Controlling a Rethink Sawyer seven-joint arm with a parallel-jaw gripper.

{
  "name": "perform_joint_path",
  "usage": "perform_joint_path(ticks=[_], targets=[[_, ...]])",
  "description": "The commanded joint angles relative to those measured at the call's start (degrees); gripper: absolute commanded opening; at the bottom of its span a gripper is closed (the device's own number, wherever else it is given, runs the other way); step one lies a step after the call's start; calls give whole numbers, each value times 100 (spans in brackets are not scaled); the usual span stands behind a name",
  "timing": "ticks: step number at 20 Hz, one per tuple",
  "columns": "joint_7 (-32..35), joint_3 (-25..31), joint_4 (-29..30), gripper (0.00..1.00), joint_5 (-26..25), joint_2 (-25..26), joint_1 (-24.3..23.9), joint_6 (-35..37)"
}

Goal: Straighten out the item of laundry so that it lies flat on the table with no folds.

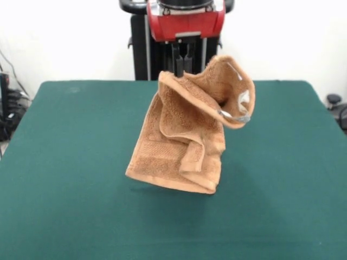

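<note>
Clamped together, my claw [182, 69] pinched the small orange-brown terry towel [187, 130] by its top edge, dangling it crumpled above the middle of the dark green felt-topped table [59, 179].

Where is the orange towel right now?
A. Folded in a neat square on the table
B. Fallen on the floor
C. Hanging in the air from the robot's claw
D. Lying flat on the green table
C: the claw pinches the towel at its top edge, and it hangs crumpled above the table.
</note>
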Motion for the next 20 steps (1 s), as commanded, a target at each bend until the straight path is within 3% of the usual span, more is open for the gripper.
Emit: perform_joint_path(ticks=[1, 8, 15, 20], targets=[[-355, 552, 89, 0, 420, -440, 76, 1114], [-351, 387, -534, 0, 249, -1174, 182, 1907], [-96, 465, -1166, 0, 337, -1101, 209, 2696], [-8, 428, -1091, 0, 400, -962, 252, 2385]])
